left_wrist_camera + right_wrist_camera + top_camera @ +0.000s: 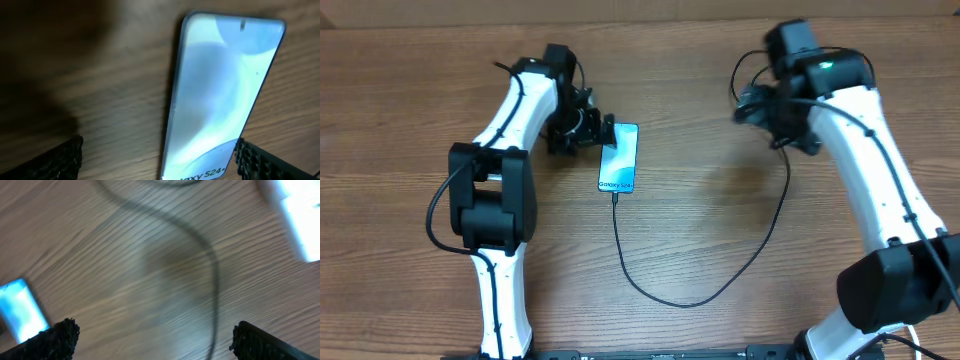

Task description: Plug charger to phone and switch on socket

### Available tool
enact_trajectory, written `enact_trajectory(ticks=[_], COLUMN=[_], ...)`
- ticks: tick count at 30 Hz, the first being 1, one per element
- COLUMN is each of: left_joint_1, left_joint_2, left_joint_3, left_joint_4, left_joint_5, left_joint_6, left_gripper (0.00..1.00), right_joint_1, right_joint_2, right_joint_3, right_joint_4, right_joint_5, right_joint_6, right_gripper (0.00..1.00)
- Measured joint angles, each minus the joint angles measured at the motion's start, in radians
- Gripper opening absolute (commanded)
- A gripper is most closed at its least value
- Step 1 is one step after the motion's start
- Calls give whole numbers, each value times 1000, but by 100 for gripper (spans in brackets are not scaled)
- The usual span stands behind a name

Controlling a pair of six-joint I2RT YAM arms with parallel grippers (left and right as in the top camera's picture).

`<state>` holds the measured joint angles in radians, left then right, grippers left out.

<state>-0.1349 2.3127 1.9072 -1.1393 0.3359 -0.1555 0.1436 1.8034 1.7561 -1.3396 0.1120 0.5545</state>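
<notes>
Bench: the wooden bench [700,60] carried everything, with my two arms reaching in from the near edge.
Right arm: my right arm [880,170] stretched up the right side, its wrist over the far right part of the bench.
Left arm: my left arm [515,110] reached up the left side, its wrist just beside the phone's far left corner.
Charger: the charger [787,185] ran from the phone's near short edge down toward me, curved across, then climbed under my right wrist. Its tip met the phone, but it was too small for me to say whether it was fully seated. The plug end was hidden. From my right wrist the cable [216,280] showed only as a blurred dark line.
Phone: the phone [619,157] lay flat and screen up between my arms, nearer the left one. It filled my left wrist view [220,90] and sat at the left edge of the right one [20,307].
Socket: the socket [292,220] was only a blurred white slab at the top right of my right wrist view. I could not make out its switches.
Left jaws: released, pads [62,160] wide apart, with the phone's corner close by the right-hand pad.
Right jaws: released, pads [257,342] wide apart, grasping nothing, above bare bench and cable.
</notes>
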Motion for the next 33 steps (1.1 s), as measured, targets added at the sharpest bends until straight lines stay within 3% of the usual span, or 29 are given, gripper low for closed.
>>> enact_trajectory(ticks=[4,6,12,17,23,33], left_joint_1=[32,39,37,37,37,37], left_joint_2=[-72,-196,-382,-377,-360,-360], left_joint_3=[58,79,126,128,123,123], left_joint_4=[26,76,97,95,92,92], left_joint_5=[-20,-31,-39,-42,-46,-49], left_joint_6=[0,0,0,0,0,0], left_gripper=[100,100,100,100,100,100], right_joint_1=[-190,-328,-509,-564,-581,-622], right_joint_2=[3,20,80,85,103,245], right_joint_3=[0,0,0,-9,-95,-115], right_joint_4=[12,27,143,271,365,443], right_joint_5=[-47,-74,-99,-87,10,24], right_joint_6=[-76,-109,-133,-193,-165,-159], right_gripper=[100,100,100,100,100,100])
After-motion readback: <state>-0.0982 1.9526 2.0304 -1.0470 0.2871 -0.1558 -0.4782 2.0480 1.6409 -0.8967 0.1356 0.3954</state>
